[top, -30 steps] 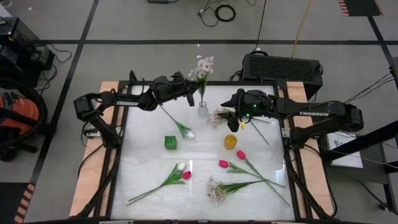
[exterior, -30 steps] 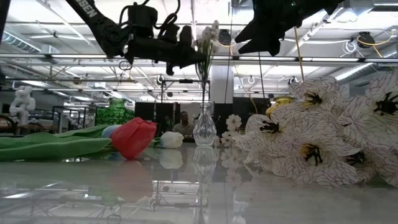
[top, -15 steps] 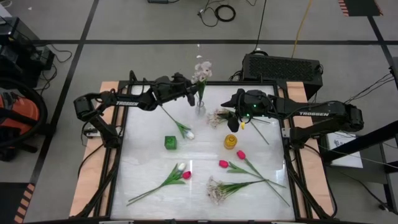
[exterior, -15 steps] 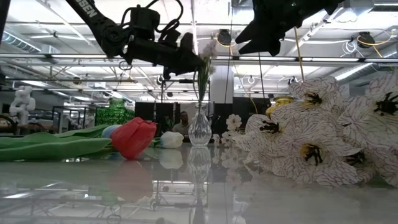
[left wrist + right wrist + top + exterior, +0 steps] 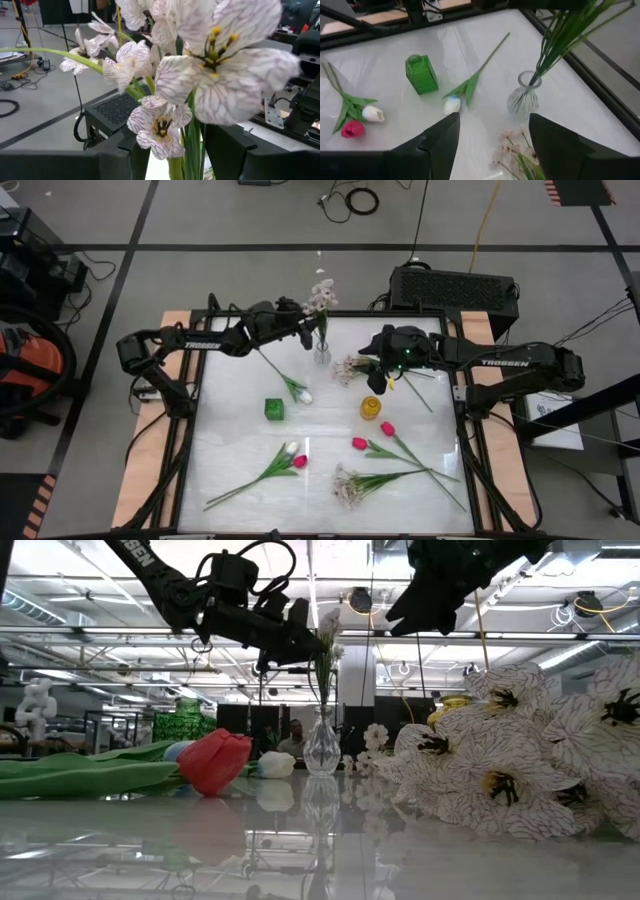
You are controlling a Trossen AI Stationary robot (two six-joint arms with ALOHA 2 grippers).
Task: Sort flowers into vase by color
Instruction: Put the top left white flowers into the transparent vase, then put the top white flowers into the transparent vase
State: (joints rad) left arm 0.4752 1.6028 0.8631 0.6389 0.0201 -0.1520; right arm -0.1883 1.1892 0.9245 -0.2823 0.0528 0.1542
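A spray of pale veined blossoms [image 5: 321, 295] stands with its stems in a clear glass vase [image 5: 322, 356] at the table's far middle. My left gripper [image 5: 175, 155] is level at the stems above the vase's mouth, open, one finger on each side of them. My right gripper [image 5: 380, 376] hovers open over the table to the vase's right, nothing between its fingers. On the table lie a white tulip [image 5: 298, 392], a white and a pink tulip [image 5: 293, 456], two pink tulips [image 5: 372, 436] and two more sprays [image 5: 346, 485] [image 5: 352, 367]. My left gripper has the spray's green stems [image 5: 192, 150] between its open fingers, coming level from the table's left. The stems run close beside one finger [image 5: 225, 150]; whether they touch it I cannot tell. The spray stands upright in the vase.
A green square vase [image 5: 274, 409] and a small yellow vase [image 5: 371, 408] stand mid-table. The table's middle between them is bare. A black box [image 5: 452, 288] sits beyond the far edge. The room's racks show in the low view.
My left gripper has tipped its fingers downward a little while staying by the stems. The spray has sunk lower into the clear vase and stands straighter, and the vase has slid slightly toward the table's left.
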